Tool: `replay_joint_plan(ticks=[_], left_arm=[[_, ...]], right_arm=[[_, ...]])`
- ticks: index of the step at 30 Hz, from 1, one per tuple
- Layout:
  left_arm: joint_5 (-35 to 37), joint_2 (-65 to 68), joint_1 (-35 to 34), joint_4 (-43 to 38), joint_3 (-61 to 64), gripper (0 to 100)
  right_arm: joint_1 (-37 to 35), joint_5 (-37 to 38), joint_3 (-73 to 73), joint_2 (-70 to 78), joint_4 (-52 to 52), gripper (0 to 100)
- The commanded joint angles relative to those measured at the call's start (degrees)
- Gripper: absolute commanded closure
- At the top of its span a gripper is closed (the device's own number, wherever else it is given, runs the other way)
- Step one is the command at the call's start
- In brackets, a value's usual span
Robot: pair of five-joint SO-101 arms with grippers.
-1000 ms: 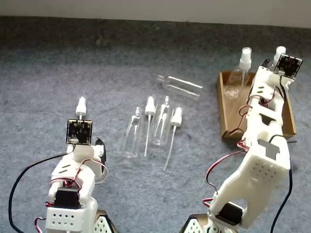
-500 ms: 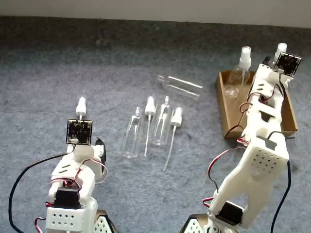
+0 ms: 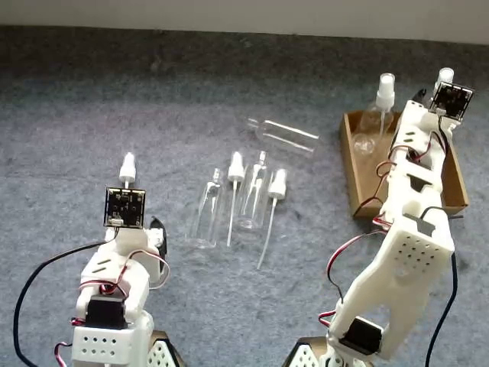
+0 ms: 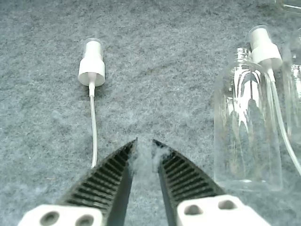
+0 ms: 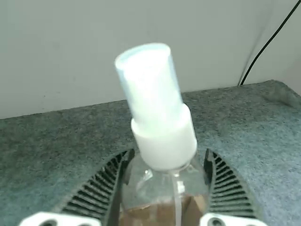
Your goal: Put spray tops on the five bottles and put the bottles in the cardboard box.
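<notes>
A: Risk?
B: Right gripper (image 5: 167, 153) is opening around the capped bottle (image 5: 162, 186) at the box's (image 3: 351, 176) far corner; tilted, it could topple on release.
A: Left gripper (image 4: 144, 141)?
B: Closed, empty, above the carpet (image 4: 47, 70).

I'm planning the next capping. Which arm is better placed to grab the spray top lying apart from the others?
Probably left. The left gripper hangs closed near the lone spray top, nothing between the jaws. The right gripper is over the cardboard box, opening around a capped bottle.
</notes>
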Motion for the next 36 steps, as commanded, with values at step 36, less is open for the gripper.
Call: replay_joint_plan(ticks=[36], left_arm=[[-0.3, -0.6, 1.0, -1.1, 1.2, 99]], right_arm=[[0.3, 0.3, 14.3, -14.2, 2.0, 68.7]])
